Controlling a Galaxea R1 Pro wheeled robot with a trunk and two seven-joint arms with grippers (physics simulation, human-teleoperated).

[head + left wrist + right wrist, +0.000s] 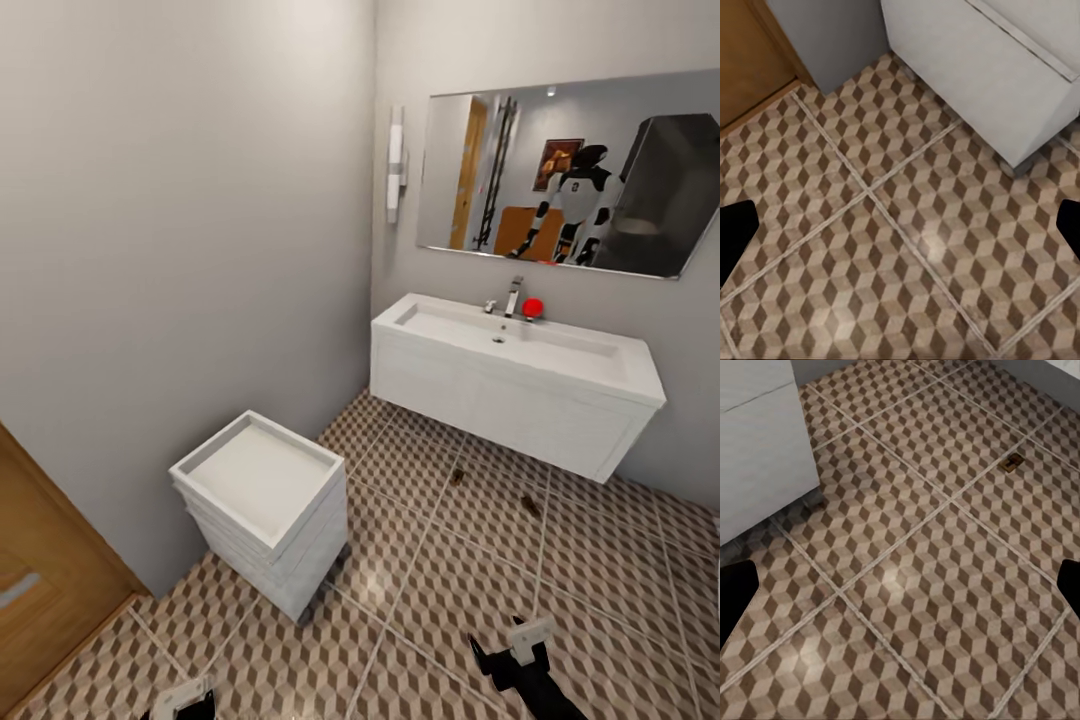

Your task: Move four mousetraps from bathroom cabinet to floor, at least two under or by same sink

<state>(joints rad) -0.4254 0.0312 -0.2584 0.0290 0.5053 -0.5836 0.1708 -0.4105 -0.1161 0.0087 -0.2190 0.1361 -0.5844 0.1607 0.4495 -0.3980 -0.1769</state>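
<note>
Although both arms hang low at the near edge of the bathroom floor (420,560), neither gripper carries anything. The left gripper (900,225) shows two dark fingertips (735,232) spread wide over bare tile, jaws released; the right gripper (900,589) is likewise spread wide, with tile alone between its fingertips (733,592).

Two mousetraps already lie on the tiles in front of the bathroom sink (510,385): one mousetrap (457,476) just under the basin's front edge, the second mousetrap (530,505) a little nearer the robot and to the right. They are too small to make out spring or board detail. In the right wrist view one mousetrap (1011,461) appears well ahead of the fingers, its long axis running along the grout line beside it. Which of the two it is cannot be told.

The right arm (525,660) is the nearer one to these traps; the left gripper sits by the small white drawer unit (265,510), close to the wooden door (45,600) at the floor's left edge. By my judgement, two traps are placed beside the sink and the rest must be fetched from a cabinet.

The wall mirror (570,170) reflects the robot. A red object (532,307) rests on the basin by the chrome tap (513,296). No brand, label or writing can be read.
</note>
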